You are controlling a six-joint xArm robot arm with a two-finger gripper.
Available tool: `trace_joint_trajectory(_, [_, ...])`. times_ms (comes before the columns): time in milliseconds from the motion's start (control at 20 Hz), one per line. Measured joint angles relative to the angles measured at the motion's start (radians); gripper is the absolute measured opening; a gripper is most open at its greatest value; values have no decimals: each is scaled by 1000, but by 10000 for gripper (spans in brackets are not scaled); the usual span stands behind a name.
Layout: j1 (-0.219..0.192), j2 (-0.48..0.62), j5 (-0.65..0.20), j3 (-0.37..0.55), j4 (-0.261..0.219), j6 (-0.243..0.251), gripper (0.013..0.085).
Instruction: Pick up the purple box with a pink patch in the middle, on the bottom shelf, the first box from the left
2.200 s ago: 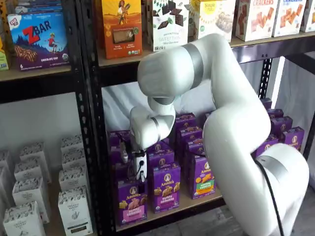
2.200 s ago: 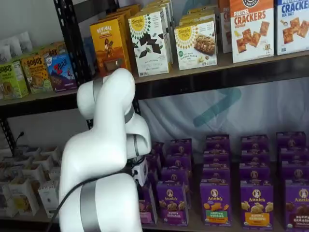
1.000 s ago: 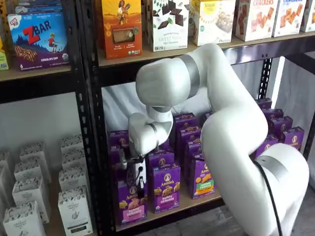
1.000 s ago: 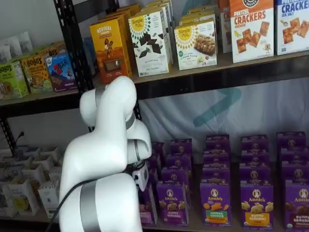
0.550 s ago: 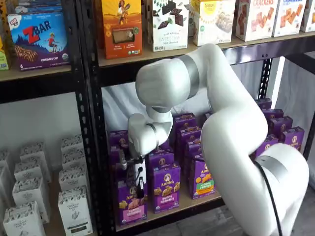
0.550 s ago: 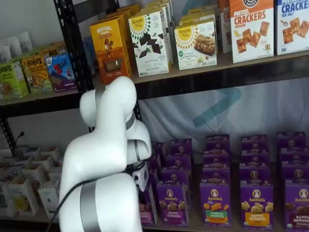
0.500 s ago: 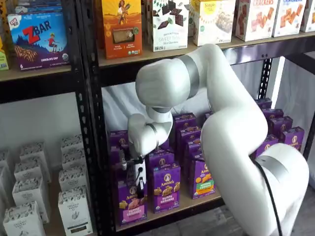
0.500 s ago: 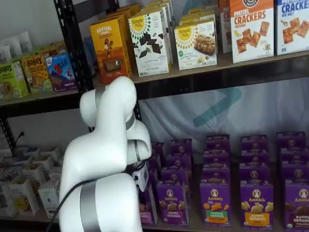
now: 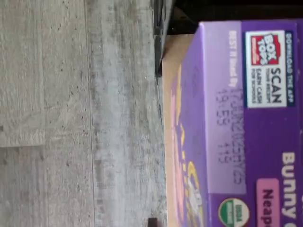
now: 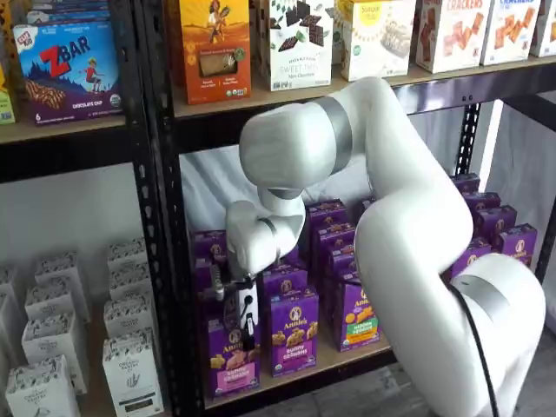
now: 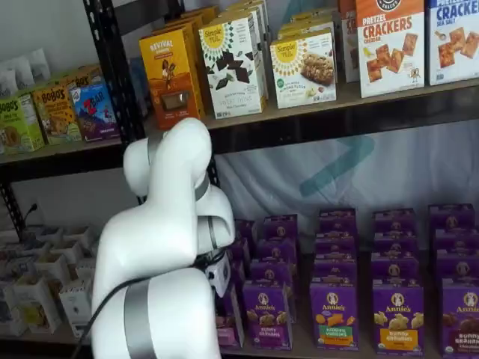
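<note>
Even indoor light, blurred wrist close-up

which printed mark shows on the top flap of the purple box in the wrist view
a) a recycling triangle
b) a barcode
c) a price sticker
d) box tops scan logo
d: in the wrist view the purple box carries a red and white Box Tops scan mark on its top flap, beside a faint best-by date stamp.

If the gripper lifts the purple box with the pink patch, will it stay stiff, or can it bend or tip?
The purple box looks like thin cardboard, so probably light and stiff enough, but a hard squeeze might dent it. It stands tall and narrow on the bottom shelf, so a sideways nudge could tip it against its neighbour.
</note>
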Motion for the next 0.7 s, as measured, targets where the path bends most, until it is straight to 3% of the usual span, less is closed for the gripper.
trace_joint_trajectory(100, [0, -2, -4, 3, 5, -5, 570])
trace_joint_trajectory(200, [-1, -4, -8, 6, 6, -6, 490])
trace_joint_trajectory(600, [-2, -10, -13, 13, 1, -3, 330])
trace_joint_trajectory(700, [-2, -11, -12, 14, 1, -2, 330])
